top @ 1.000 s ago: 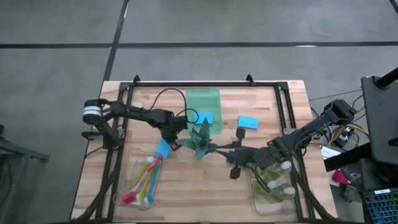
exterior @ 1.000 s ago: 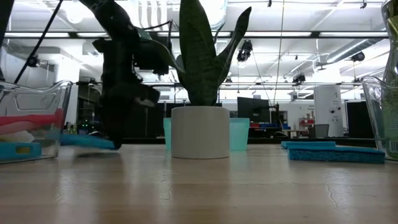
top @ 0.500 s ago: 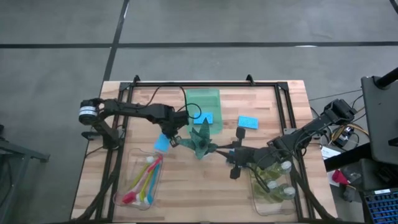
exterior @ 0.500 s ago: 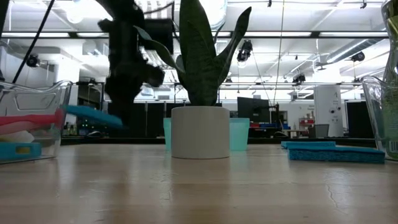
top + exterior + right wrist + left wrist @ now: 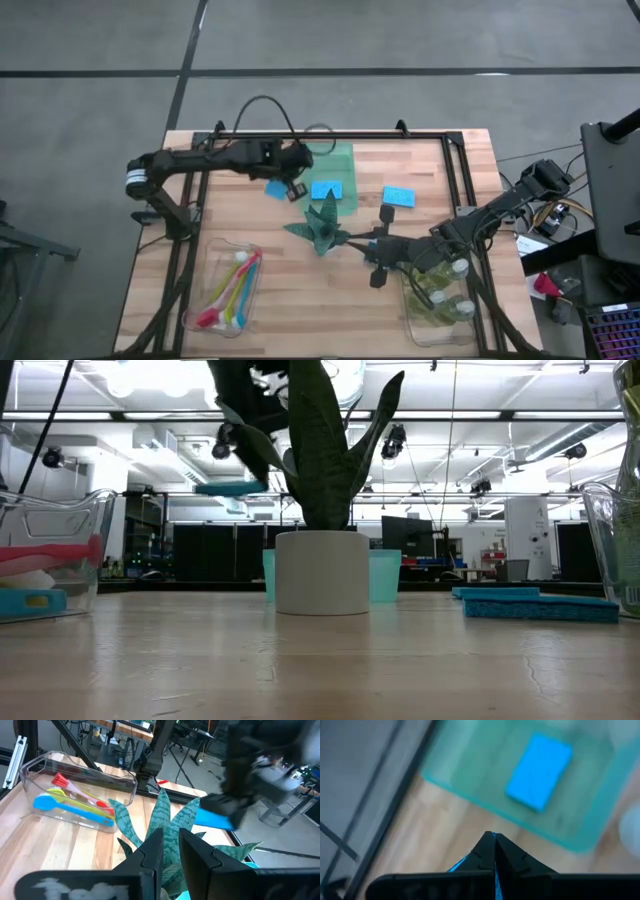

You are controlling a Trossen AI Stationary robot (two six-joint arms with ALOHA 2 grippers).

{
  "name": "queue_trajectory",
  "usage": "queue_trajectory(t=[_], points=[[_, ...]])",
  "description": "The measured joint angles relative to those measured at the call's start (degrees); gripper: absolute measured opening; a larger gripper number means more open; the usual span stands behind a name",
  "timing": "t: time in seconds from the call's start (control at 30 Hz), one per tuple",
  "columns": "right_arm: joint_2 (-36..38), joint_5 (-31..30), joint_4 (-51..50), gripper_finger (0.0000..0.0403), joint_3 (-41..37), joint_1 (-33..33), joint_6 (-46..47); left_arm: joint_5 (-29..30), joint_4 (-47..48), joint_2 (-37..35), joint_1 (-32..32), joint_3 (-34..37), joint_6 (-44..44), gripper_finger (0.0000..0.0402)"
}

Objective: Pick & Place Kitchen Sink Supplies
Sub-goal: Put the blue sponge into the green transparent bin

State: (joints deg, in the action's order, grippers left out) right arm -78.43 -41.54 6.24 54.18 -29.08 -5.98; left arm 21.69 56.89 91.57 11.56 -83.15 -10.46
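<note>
Blue sponge (image 5: 274, 188) rides clamped in the left gripper (image 5: 290, 184), raised beside the green tray (image 5: 340, 158); release only once it is low and centred over the tray, clear of the sponge already there (image 5: 326, 189); right gripper (image 5: 378, 242) waits by the plant (image 5: 322, 228), fingers nearly together

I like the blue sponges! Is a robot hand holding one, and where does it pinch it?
Yes. The left gripper pinches a blue sponge by one edge, lifted beside the green tray.
</note>
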Motion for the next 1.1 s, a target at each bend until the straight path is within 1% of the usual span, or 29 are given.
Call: queue_trajectory(t=[0.07, 0.13, 0.17, 0.23, 0.33, 0.47, 0.57, 0.7, 0.8, 0.93, 1.1], points=[[0.0, 0.0, 0.0, 0.0056, -0.1, 0.0, 0.0, 0.5, -2.4, 0.0, 1.4, -1.9, 1.1, 0.0000], [0.0, 0.0, 0.0, 0.0056, -0.1, 0.0, 0.0, -0.4, -7.1, 0.0, 2.8, -3.1, 2.8, 0.0000], [0.0, 0.0, 0.0, 0.0056, -0.1, 0.0, 0.0, -1.5, -9.9, 0.0, 3.4, -3.2, 3.7, 0.0000], [0.0, 0.0, 0.0, 0.0056, -0.1, 0.0, 0.0, -5.5, -15.9, 0.0, 4.7, -2.9, 5.0, 0.0000], [0.0, 0.0, 0.0, 0.0056, -0.1, 0.0, 0.0, -11.3, -25.9, 0.2, 6.1, -0.9, 6.3, 0.0000], [0.0, 0.0, 0.0, 0.0056, -0.1, 0.0, 0.0, -13.9, -35.0, 1.6, 6.6, 1.8, 6.4, 0.0000], [0.0, 0.0, 0.0, 0.0056, -0.1, 0.0, 0.0, -14.2, -38.2, 3.5, 6.7, 3.6, 6.9, 0.0000], [0.0, 0.0, 0.0, 0.0056, -0.1, 0.0, -0.1, -14.2, -40.7, 6.9, 6.9, 4.2, 10.4, 0.0000], [0.0, 0.0, 0.0, 0.0056, -0.1, 0.0, -0.1, -14.4, -41.7, 9.3, 7.0, 4.1, 10.2, 0.0000], [0.0, 0.0, 0.0, 0.0056, -0.1, 0.0, -0.1, -16.9, -41.9, 12.4, 7.0, 4.1, 10.7, 0.0000], [0.0, 0.0, 0.0, 0.0056, -0.1, 0.0, -0.1, -17.0, -42.6, 15.4, 7.1, 4.1, 11.0, 0.0000]])
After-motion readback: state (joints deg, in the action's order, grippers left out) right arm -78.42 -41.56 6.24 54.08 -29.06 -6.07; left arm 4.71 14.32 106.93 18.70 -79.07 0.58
